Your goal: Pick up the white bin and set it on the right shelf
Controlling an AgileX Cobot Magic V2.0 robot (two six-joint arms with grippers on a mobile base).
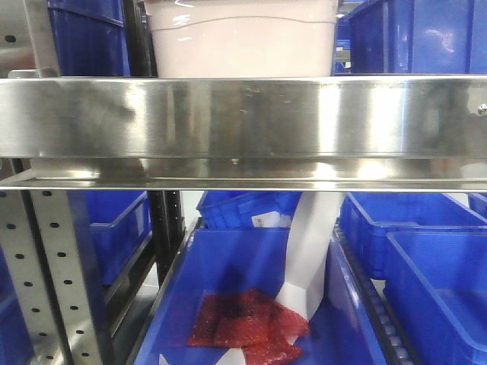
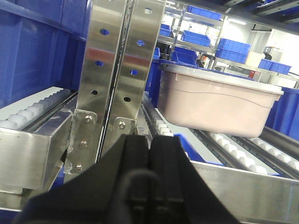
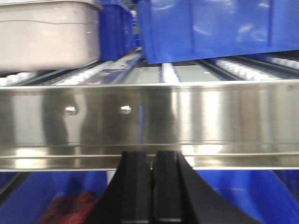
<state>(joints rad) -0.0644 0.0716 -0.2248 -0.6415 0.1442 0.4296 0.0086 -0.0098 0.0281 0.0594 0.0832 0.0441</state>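
The white bin [image 1: 240,38], a pinkish off-white tote, rests on the roller track of the right shelf, behind its shiny steel front rail [image 1: 243,118]. In the left wrist view the white bin [image 2: 215,100] sits up and to the right, beyond the perforated uprights [image 2: 119,70]. My left gripper [image 2: 149,142] is shut and empty, low in front of those uprights. The right wrist view has the white bin [image 3: 46,35] at top left, behind the rail [image 3: 149,121]. Just below that rail my right gripper [image 3: 152,156] is shut with nothing in it.
Blue plastic bins [image 1: 415,38] flank the white bin on the shelf. Below the rail, an open blue bin [image 1: 251,304] holds red mesh bags [image 1: 243,323] and a white strip. More blue bins [image 1: 426,281] stand at lower right. A perforated upright [image 1: 46,266] rises at left.
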